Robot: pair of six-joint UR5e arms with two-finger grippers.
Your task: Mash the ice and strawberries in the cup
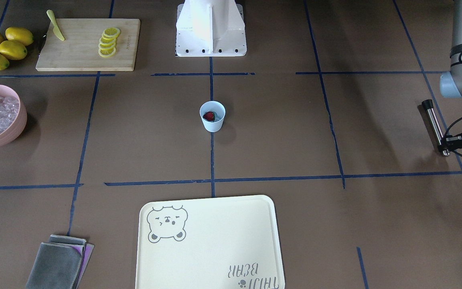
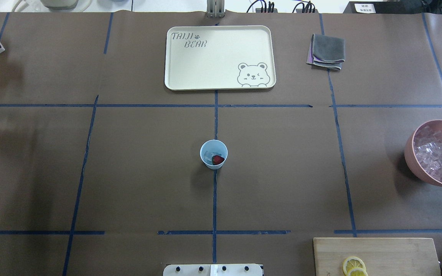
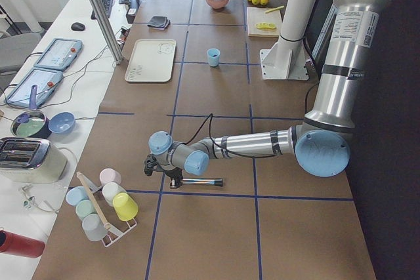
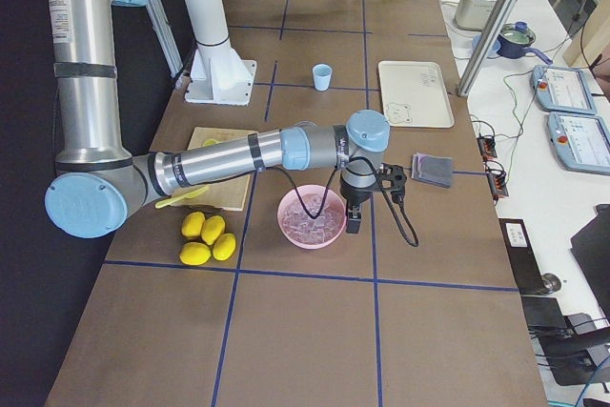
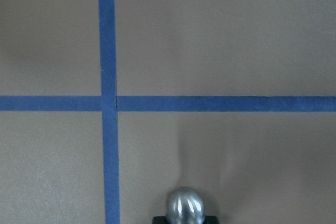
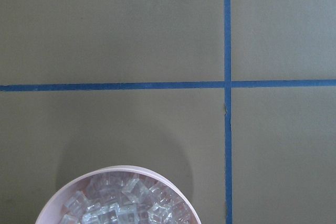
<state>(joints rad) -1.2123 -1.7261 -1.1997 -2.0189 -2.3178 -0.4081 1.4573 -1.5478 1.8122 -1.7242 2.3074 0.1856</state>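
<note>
Jaws of the left gripper (image 1: pixel 444 149) look clamped on the muddler (image 1: pixel 434 124) near its lower end (the rod lying low), well off to the left of the cup (image 1: pixel 213 125). That cup holds the strawberry (image 1: pixel 209 116) and ice (image 2: pixel 208 154), unmashed. Beyond the cup, the right gripper (image 4: pixel 352 226) hangs over one side of the pink bowl (image 4: pixel 310 243), its opening impossible to judge. This is likely the fetching step; next, the muddler must come upright over the cup.

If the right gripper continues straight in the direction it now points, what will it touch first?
The right gripper points down over one side of the pink bowl. Going straight down, it would probably meet the bowl's rim first, or perhaps the table just beside it; depth is unclear from the side view.
</note>
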